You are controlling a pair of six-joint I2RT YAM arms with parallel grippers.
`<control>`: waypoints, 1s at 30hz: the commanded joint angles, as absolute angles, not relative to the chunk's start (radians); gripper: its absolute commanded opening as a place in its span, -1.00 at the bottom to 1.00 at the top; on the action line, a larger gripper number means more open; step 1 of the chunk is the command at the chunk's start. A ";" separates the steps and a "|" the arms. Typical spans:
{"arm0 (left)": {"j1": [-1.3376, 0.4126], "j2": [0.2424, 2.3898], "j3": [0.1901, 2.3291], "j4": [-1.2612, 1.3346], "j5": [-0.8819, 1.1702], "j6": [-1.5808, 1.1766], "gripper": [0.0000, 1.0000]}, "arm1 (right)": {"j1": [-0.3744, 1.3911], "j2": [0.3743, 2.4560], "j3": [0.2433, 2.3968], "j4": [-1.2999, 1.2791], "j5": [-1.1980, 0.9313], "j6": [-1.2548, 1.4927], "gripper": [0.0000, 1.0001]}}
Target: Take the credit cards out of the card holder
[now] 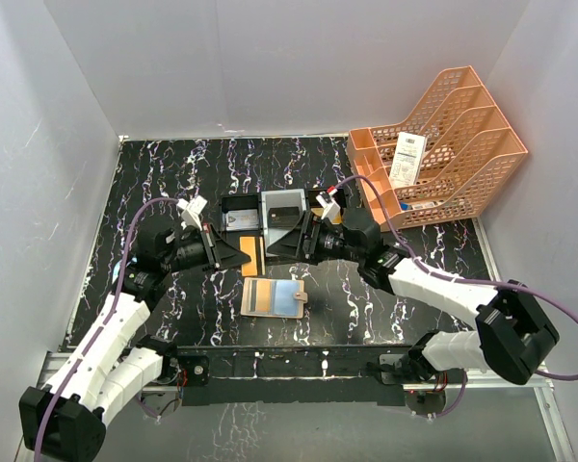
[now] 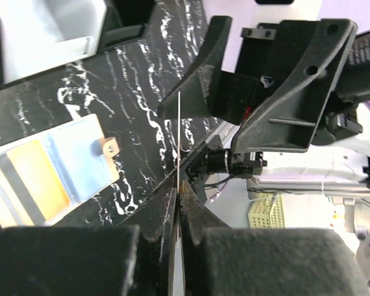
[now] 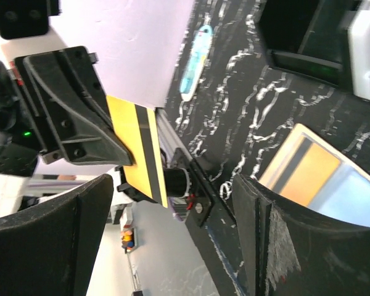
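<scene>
Left jaws: closed on one edge of a gold card with a black stripe, holding it upright in the air. From the left wrist the card shows only as a thin pale line rising from between the fingers.
Right jaws: wide open and gripping nothing. They face the left jaws almost tip to tip, with the card's free end in front of their gap.
Card holder: lies open and flat on the worktop, below both sets of jaws and a little toward the arm bases. Neither set touches it.
Second card: gold with a dark stripe, tucked in a slot of the holder, so the job looks only partly done.
Risk, drop: this looks like a hand-over. If the left jaws let go before the right jaws have closed, the card would fall to the worktop or back onto the holder.
Risk, twist: the hold is on a narrow strip of thin plastic. A right-side closure that comes in off-line could bend the card or lever it out of the grip.
Risk, collision: the fingertips stand very near each other, and any further advance could knock them together.
Risk, holder: nothing pins it down, so pulling the second card could drag it along.
Beyond the jaws: a black-and-grey tray. An orange file rack stands well off to the right jaws' outer side.
Writing: a white receipt in the rack carries dark print too small to read. No brand, name or number can be made out on either card or on the holder.
</scene>
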State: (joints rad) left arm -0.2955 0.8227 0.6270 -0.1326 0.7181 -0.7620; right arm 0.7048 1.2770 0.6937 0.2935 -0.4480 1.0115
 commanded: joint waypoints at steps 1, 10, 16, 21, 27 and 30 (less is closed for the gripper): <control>-0.289 0.780 0.604 0.050 0.860 -0.849 -1.00 | 0.707 1.220 0.692 0.475 -0.521 1.075 0.52; -0.289 0.762 0.554 0.274 0.910 -0.991 -1.00 | 0.707 1.227 0.723 0.516 -0.604 1.095 0.27; -0.290 0.778 0.566 0.298 0.943 -1.005 -1.00 | 0.707 1.262 0.730 0.621 -0.655 1.149 0.08; -0.289 0.788 0.558 0.319 0.968 -1.018 -1.00 | 0.706 1.297 0.727 0.722 -0.686 1.203 -0.12; -0.290 0.794 0.543 0.373 0.971 -1.055 -1.00 | 0.716 1.333 0.752 0.753 -0.704 1.221 -0.33; -0.288 0.797 0.539 0.391 0.977 -1.068 -1.00 | 0.727 1.353 0.764 0.767 -0.710 1.224 -0.42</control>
